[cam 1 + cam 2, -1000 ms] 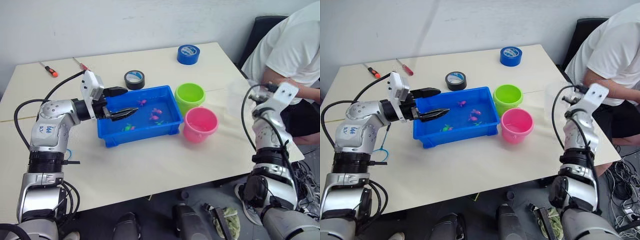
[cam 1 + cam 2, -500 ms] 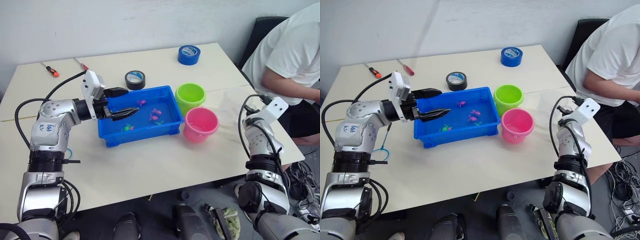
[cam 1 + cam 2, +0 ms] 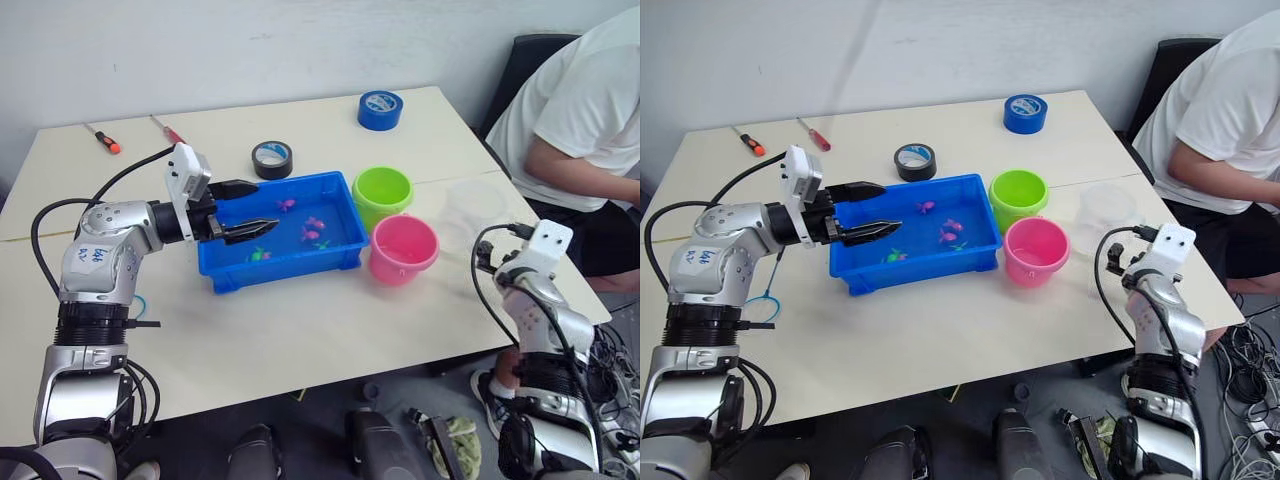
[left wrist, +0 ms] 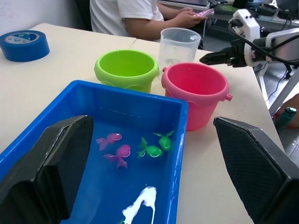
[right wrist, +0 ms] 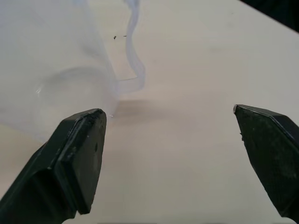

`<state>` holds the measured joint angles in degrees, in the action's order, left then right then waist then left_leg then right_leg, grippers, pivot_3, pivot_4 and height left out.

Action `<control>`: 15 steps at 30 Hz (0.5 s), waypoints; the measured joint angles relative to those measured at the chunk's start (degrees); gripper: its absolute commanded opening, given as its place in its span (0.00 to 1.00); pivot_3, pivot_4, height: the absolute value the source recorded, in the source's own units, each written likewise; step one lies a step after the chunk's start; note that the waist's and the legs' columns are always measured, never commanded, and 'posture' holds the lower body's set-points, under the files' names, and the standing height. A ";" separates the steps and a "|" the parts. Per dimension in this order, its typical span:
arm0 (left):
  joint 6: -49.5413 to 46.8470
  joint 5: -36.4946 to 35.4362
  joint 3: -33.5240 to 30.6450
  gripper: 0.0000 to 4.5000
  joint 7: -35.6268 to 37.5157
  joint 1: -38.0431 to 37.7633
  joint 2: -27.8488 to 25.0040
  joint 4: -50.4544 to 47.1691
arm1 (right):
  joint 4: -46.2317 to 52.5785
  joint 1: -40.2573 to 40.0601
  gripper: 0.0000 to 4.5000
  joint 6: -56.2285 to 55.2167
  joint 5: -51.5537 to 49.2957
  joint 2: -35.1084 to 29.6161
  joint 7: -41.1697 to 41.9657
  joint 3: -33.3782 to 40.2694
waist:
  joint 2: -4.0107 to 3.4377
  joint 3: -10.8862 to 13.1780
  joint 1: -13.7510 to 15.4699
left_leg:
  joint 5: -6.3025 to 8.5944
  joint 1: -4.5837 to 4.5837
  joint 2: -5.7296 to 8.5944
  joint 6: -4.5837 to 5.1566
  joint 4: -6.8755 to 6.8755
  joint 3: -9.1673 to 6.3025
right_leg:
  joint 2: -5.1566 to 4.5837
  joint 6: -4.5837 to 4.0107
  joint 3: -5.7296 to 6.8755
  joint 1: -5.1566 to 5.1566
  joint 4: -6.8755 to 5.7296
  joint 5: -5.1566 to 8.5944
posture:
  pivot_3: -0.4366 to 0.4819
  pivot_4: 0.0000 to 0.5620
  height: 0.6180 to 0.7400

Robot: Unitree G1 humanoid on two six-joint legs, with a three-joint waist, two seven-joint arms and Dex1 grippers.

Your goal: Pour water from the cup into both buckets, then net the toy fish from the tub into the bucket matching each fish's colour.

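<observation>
Cup (image 3: pixel 1106 212), clear and upright, is sitting on the table (image 3: pixel 940 340) just right of the pink bucket (image 3: pixel 1036 251) and green bucket (image 3: pixel 1019 196), and we are keeping our right gripper (image 4: pixel 219 57) near it with the jaws spread wide and holding nothing. In the right wrist view the cup (image 5: pixel 56 60) is lying off to one side of the jaws, beside one finger and not between them, so we judge a sideways shift is needed before closing. Our right arm is by far the nearer one. Our left gripper (image 3: pixel 243 209) is hovering open and empty over the left end of the blue tub (image 3: pixel 345 195). Pink and green toy fish (image 4: pixel 140 147) are lying in the tub's shallow water. The pink bucket looks to be holding a little water; the green one we cannot judge.
</observation>
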<state>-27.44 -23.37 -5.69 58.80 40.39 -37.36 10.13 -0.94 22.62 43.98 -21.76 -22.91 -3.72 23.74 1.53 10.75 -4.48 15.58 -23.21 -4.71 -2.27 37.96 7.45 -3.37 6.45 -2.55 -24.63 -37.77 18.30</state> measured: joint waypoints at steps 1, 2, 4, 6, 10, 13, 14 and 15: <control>-0.52 -0.30 -0.32 1.00 -0.38 -0.47 -0.10 -0.30 | 3.38 -2.03 0.99 2.42 -1.46 -2.43 2.90 -0.63 | 0.00 0.00 0.00 | 0.01 0.00 0.02 0.01 0.00 0.04 | -0.01 0.00 -0.04 -0.01 0.01 0.00 | 0.48 0.27 0.92; -1.23 -0.89 -1.09 1.00 -1.05 -1.05 -0.23 -0.36 | 6.93 -3.95 0.99 4.67 -3.58 -5.29 6.97 -1.08 | 0.00 0.00 -0.07 | 0.02 0.01 0.02 0.03 0.00 0.06 | -0.01 0.00 -0.06 0.00 0.02 0.00 | 0.48 0.27 0.92; -2.36 -1.43 -4.25 1.00 -4.01 -2.79 -0.59 -0.02 | 15.01 -6.60 0.99 7.86 -9.51 -12.24 17.30 -1.50 | -0.01 0.01 -0.34 | 0.03 0.06 -0.03 0.06 -0.01 0.05 | 0.06 0.02 -0.07 0.03 0.04 -0.01 | 0.48 0.27 0.92; -2.22 -1.03 -5.74 1.00 -7.04 -3.02 -0.86 1.00 | 19.92 -6.43 0.99 8.98 -13.82 -15.69 23.71 -1.29 | 0.10 -0.03 -0.32 | 0.11 0.09 -0.07 0.20 -0.01 -0.10 | 0.13 0.04 0.01 0.09 0.04 -0.02 | 0.48 0.27 0.92; -1.35 1.46 -8.32 1.00 -13.39 -4.76 -2.59 3.95 | 26.29 -6.08 0.99 10.07 -21.70 -19.75 34.96 -3.29 | 0.12 -0.03 0.21 | 0.15 0.07 -0.07 0.28 -0.01 -0.23 | 0.12 0.03 0.12 0.15 0.06 -0.02 | 0.48 0.27 0.92; -1.61 2.85 -10.44 1.00 -18.70 -5.30 -3.09 7.44 | 28.61 -3.28 0.99 9.99 -26.23 -20.22 41.44 -6.94 | 0.18 -0.01 0.44 | 0.18 0.03 -0.04 0.34 0.04 -0.22 | 0.08 0.03 0.11 0.14 0.07 -0.02 | 0.48 0.27 0.92; -2.05 3.30 -11.51 1.00 -20.63 -5.25 -3.27 9.15 | 29.86 -1.52 0.99 9.89 -28.01 -19.92 43.26 -8.36 | 0.18 0.00 0.43 | 0.18 0.02 -0.05 0.35 0.04 -0.23 | 0.07 0.03 0.12 0.13 0.07 -0.03 | 0.48 0.27 0.92; -2.26 3.55 -12.25 1.00 -22.24 -5.27 -3.53 10.73 | 30.62 0.04 0.99 9.76 -29.42 -19.48 44.66 -9.53 | 0.22 -0.02 0.58 | 0.18 0.02 -0.05 0.36 0.04 -0.28 | 0.07 0.03 0.16 0.14 0.07 -0.03 | 0.48 0.27 0.92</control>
<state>-29.70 -19.82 -17.94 36.56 35.11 -40.89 20.86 29.67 22.66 53.74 -51.18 -42.39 40.94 14.21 1.74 10.72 -3.90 15.76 -23.20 -4.76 -1.91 37.99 7.18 -3.29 6.48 -2.39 -24.49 -37.70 18.27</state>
